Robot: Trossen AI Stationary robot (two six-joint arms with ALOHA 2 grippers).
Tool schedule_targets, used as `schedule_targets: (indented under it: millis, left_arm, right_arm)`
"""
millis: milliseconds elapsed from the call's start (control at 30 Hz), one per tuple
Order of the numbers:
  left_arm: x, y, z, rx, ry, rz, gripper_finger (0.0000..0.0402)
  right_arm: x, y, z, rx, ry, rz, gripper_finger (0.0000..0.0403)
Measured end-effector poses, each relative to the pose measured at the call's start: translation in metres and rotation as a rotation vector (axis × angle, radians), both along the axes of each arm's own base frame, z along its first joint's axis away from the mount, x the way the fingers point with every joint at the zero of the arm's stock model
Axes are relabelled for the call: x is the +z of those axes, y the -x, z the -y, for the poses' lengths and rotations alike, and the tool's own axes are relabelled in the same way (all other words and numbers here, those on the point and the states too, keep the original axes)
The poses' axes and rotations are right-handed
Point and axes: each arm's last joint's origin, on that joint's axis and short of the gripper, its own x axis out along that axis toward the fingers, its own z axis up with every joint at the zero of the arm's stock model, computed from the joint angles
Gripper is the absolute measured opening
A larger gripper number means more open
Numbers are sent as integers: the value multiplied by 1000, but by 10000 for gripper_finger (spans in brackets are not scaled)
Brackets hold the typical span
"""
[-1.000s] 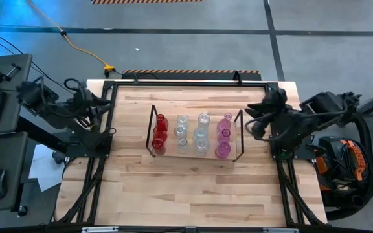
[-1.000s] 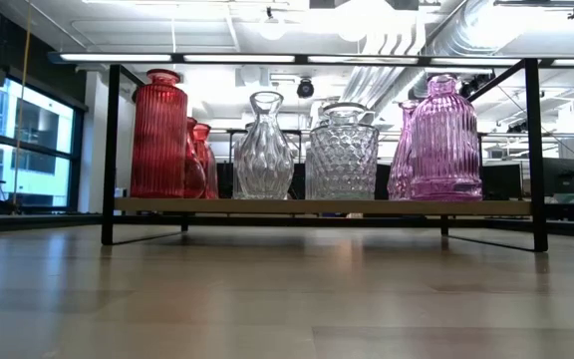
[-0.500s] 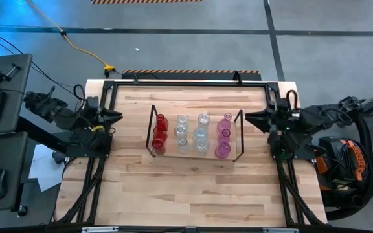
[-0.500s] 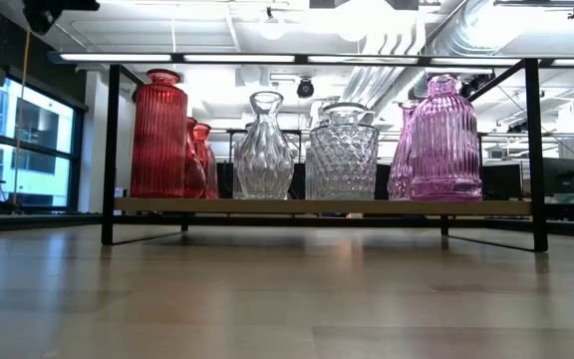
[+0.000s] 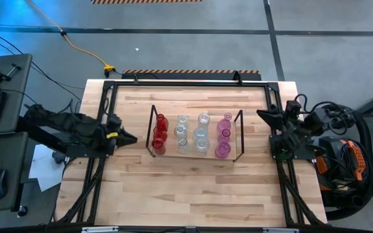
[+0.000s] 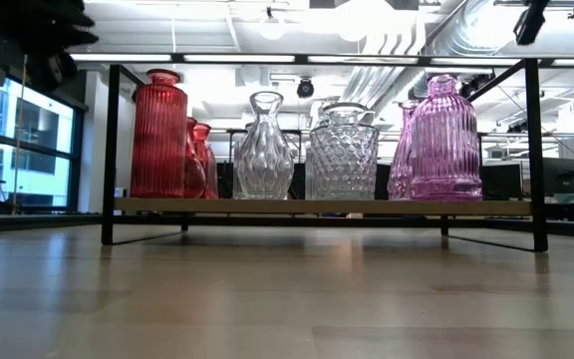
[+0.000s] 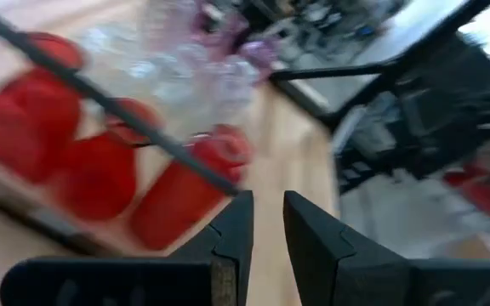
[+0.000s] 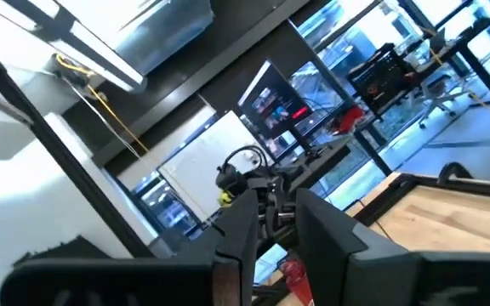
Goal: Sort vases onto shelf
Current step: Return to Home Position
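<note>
On the table (image 5: 193, 188), near its middle, the shelf (image 5: 151, 126) is seen with all vases loaded on its board. Vases are grouped by colour: red vases (image 5: 160, 131) at the left end, clear vases (image 5: 192, 134) in the middle, pink vases (image 5: 224, 136) at the right end. An exact count cannot be made from above.

From table height, the front row is seen upright on the board: tall ribbed red vase (image 6: 157, 135), narrow-necked clear vase (image 6: 265, 148), diamond-patterned clear vase (image 6: 343, 152), ribbed pink vase (image 6: 444, 140). More red and pink glass is partly hidden behind them.

Left gripper (image 5: 129, 138) is held well above the table's left part, pointed at the shelf's left end, near it but not touching. Its fingers (image 7: 232, 234) are drawn almost together, with only a narrow slit between them, and nothing is held. Red vases are seen blurred past its tips, behind the wire frame.

Right gripper (image 5: 261, 114) is held at the table's right edge, apart from the shelf's right end. Its fingers (image 8: 236, 225) are likewise nearly closed, with a thin gap and nothing gripped. It is pointed across toward the far side of the room.
</note>
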Motion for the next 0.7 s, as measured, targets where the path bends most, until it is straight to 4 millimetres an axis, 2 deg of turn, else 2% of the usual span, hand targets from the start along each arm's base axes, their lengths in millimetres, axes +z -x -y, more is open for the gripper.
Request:
schedule_targets:
  millis: [133,300,500,700]
  left_arm:
    - [6,-5,1,-63,46,91,60]
    - [15,-3,-2,-64,-35,145,60]
    - [14,-2,-2,-37,4,129,60]
    - [12,-2,-3,-58,-126,122,60]
  right_arm:
    - [-6,4,2,14,-55,17,67]
    - [-7,5,1,48,-68,12,67]
    - [-18,1,0,12,102,-130,67]
    - [-34,0,0,-14,186,-298,67]
